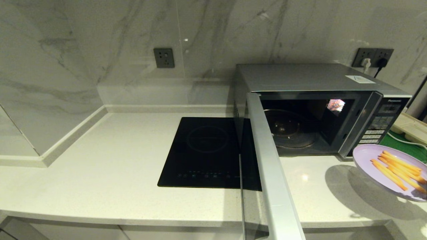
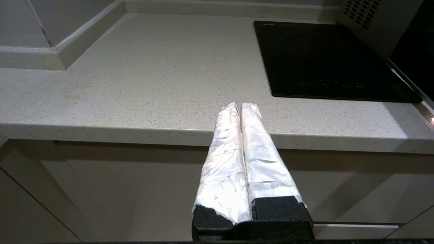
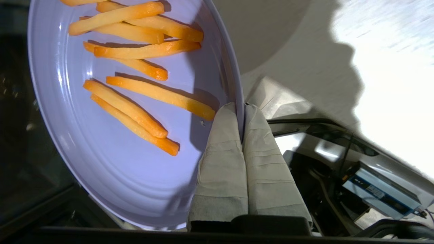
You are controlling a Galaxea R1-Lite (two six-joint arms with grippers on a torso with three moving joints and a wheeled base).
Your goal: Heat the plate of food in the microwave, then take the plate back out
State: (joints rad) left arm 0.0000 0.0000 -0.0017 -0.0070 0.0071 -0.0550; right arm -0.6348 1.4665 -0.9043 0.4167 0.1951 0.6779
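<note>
The silver microwave stands at the back right of the counter, its door swung wide open towards me and its dark cavity holding only the glass turntable. The lilac plate of food with orange-yellow sticks hangs in the air at the right edge, in front of the button panel and above the counter. My right gripper is shut on the plate's rim, one finger on each face. My left gripper is shut and empty, low in front of the counter's edge.
A flat black induction cooktop lies left of the microwave, partly behind the open door. A green tray and a white power strip sit right of the microwave. Pale counter stretches to the left.
</note>
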